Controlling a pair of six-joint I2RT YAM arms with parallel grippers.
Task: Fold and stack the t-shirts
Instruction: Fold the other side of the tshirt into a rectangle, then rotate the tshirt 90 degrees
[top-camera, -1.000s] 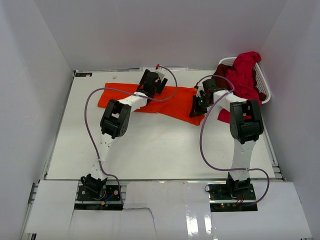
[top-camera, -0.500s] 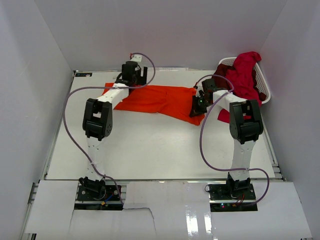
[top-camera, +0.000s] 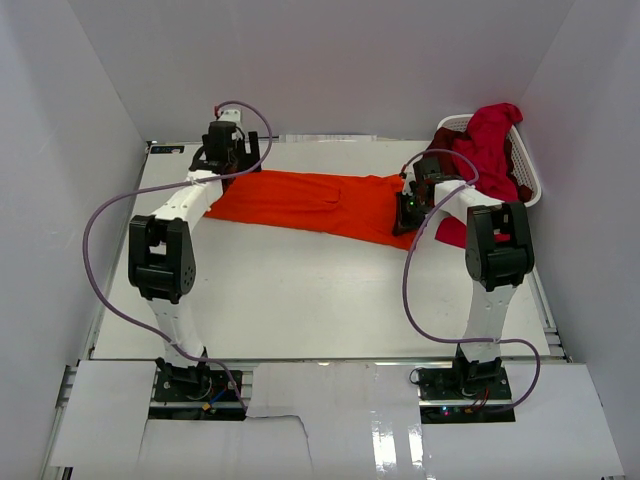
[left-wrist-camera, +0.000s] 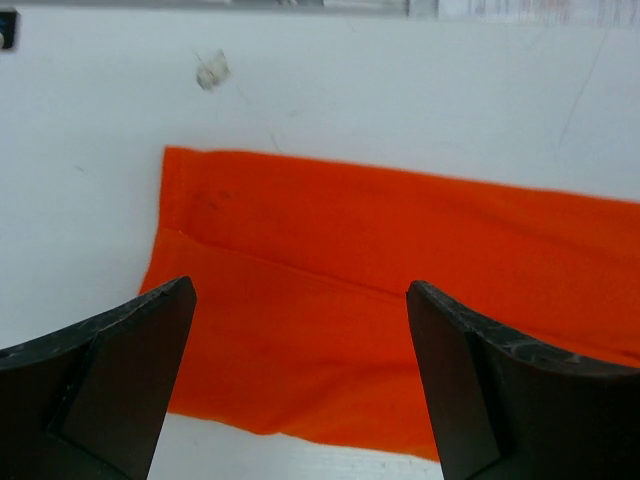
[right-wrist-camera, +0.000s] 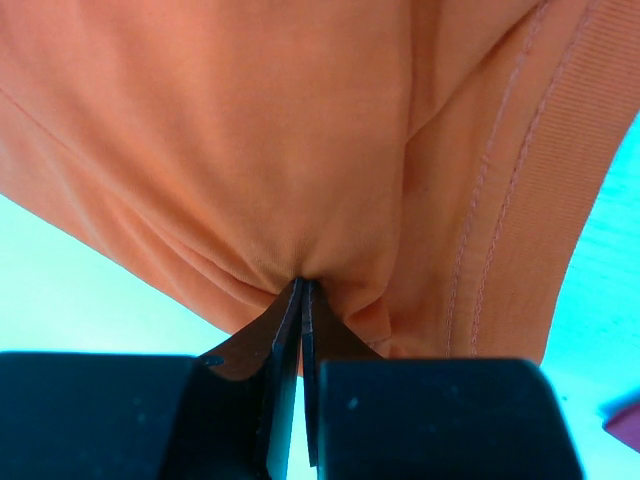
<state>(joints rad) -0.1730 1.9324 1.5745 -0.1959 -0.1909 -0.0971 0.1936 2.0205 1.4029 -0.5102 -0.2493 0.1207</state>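
Observation:
The bright orange t-shirt (top-camera: 310, 200) lies stretched in a long band across the far half of the table. My left gripper (top-camera: 224, 158) hovers over its left end, open wide; in the left wrist view the orange cloth (left-wrist-camera: 380, 300) and its folded edge lie below and between the spread fingers of the left gripper (left-wrist-camera: 300, 290), nothing held. My right gripper (top-camera: 408, 208) is at the shirt's right end. In the right wrist view the right gripper (right-wrist-camera: 302, 282) is shut on a pinch of the orange cloth (right-wrist-camera: 250, 130). A crimson t-shirt (top-camera: 490, 140) spills from the basket.
The white laundry basket (top-camera: 532, 185) stands at the far right corner with dark maroon cloth (top-camera: 440, 162) at its left rim. A red fold (top-camera: 450, 232) hangs down to the table beside the right arm. White walls close in the table at left, back and right.
My left arm has swung left along the orange shirt to its left end, staying open. The shirt now lies longer and flatter. The right gripper shifted slightly right, still pinching the cloth.

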